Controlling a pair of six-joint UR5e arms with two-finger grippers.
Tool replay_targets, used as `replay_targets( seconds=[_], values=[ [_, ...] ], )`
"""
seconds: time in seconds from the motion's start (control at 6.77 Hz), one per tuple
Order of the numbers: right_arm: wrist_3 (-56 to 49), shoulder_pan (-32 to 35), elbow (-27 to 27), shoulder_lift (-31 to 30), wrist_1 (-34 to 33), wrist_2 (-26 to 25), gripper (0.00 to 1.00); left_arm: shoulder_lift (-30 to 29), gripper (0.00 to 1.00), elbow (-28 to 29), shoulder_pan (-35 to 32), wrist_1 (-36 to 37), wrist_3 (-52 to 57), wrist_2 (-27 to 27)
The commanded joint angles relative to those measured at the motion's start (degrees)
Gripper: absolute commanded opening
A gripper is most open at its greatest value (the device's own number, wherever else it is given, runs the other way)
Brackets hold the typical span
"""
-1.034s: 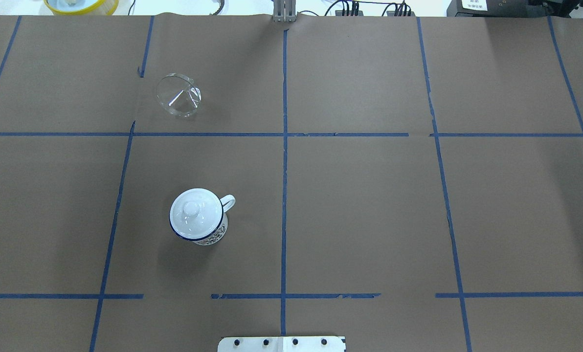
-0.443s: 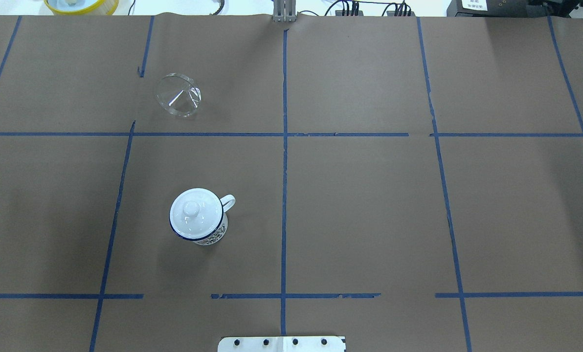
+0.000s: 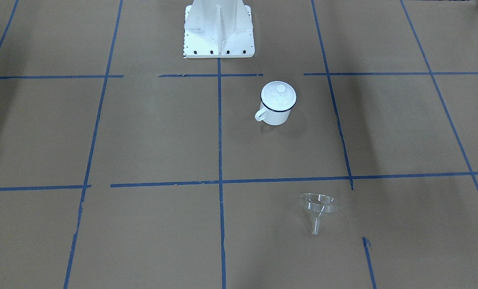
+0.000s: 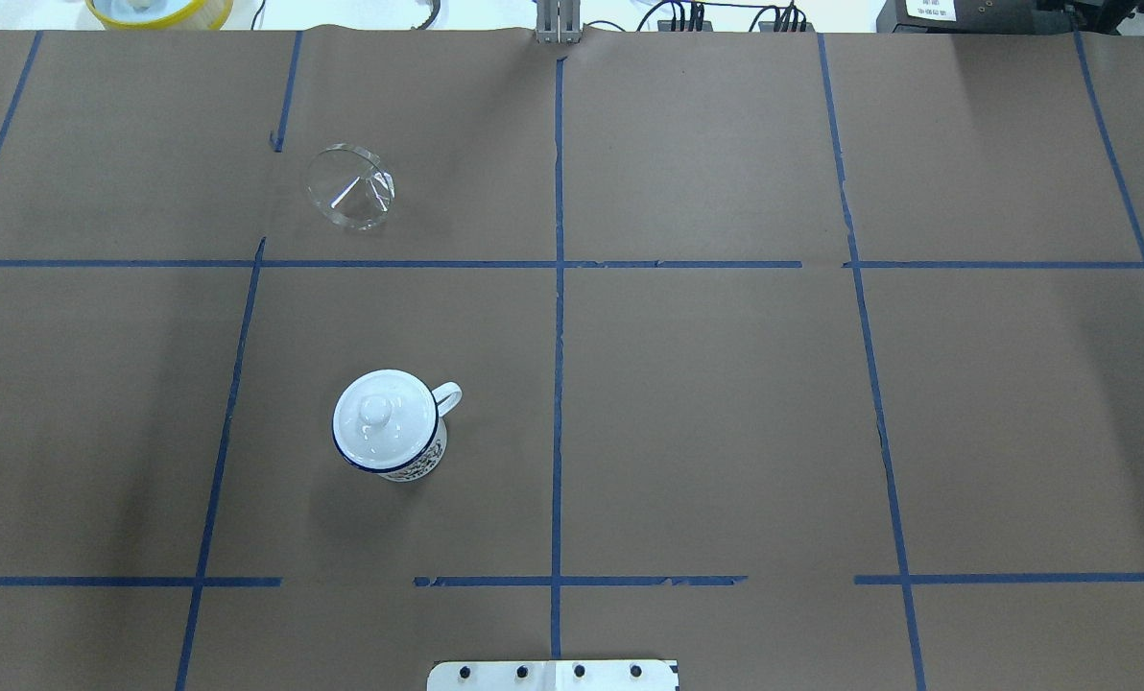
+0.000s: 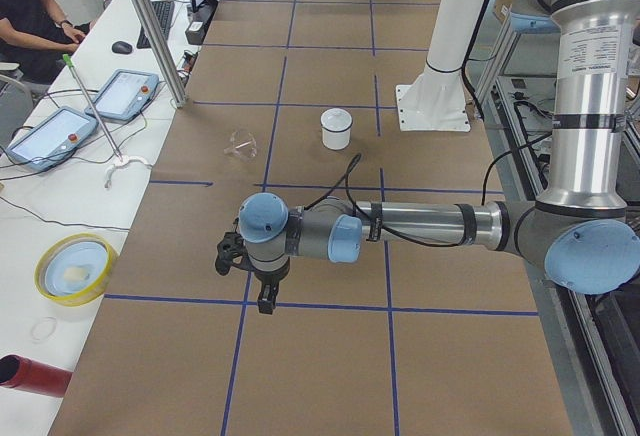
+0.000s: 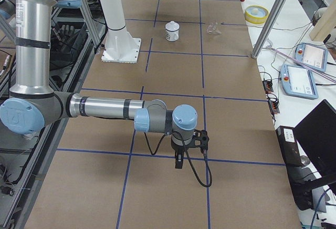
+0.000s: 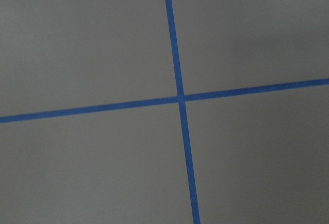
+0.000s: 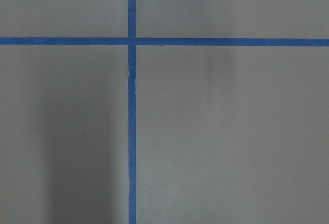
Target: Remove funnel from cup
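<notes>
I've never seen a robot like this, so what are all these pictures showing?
It is a robot with two long arms at a table covered in brown paper and blue tape. Two pictures look down from above, two from the table's ends, two from cameras on the wrists, which see only paper and tape. A white cup with its lid on stands there; a clear funnel lies apart from it. The left tool and right tool hang over bare paper, far from both.

Bright, even light comes from above. Big soft shadows lie on the brown desk (image 4: 726,432). The cup (image 4: 420,461) has a faint shadow beside it. The clear funnel (image 4: 349,187) shows small white glints. Both wrist pictures look dimmer, gray and blurry.
</notes>
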Motion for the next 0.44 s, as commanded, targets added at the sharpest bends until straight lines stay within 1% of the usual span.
replay_targets(
  seconds=[0.0,0.3],
  values=[
    [0.00,0.00,0.00,0.00,0.00,0.00,1.00,0.20,1.00,-0.08,-1.35,0.11,0.52,0.14],
    [0.00,0.00,0.00,0.00,0.00,0.00,1.00,0.11,1.00,-0.17,-2.42,0.20,1.40,0.67]
  ],
)
